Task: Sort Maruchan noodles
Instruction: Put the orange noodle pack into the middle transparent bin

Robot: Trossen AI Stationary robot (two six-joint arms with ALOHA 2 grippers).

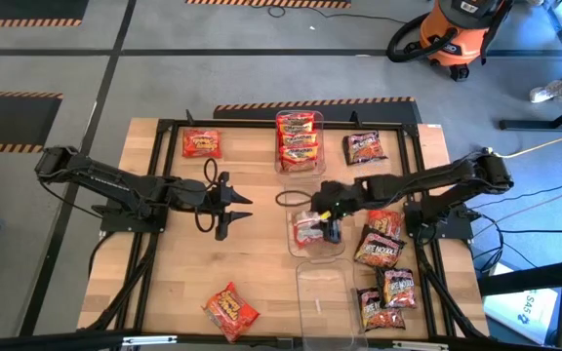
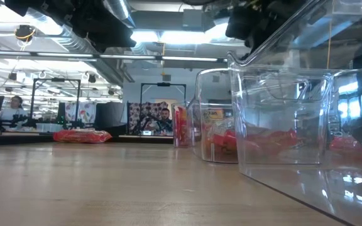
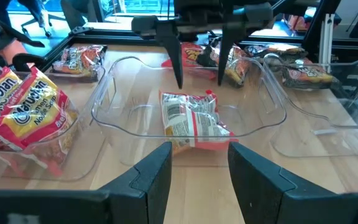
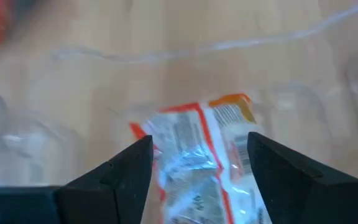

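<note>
Glossy crinkly plastic packet (image 3: 191, 119) in clear smooth plastic bin (image 3: 107, 99) on matt wood table (image 1: 261, 283).

Three bins down the worktop's middle, packets scattered around them.

On the worktop (image 1: 164, 292), the far bin (image 1: 299, 146) holds a stack of packets (image 1: 298, 136); the middle bin (image 1: 316, 234) holds one packet (image 1: 309, 230), with the right tool (image 1: 332, 230) above it, fingers apart. The near bin (image 1: 322, 297) lies nearest. The left tool (image 1: 234, 207) hovers left of the bins. A cluster of packets (image 1: 382, 268) lies right; single packets lie far left (image 1: 201, 144) and near left (image 1: 230, 310).
</note>
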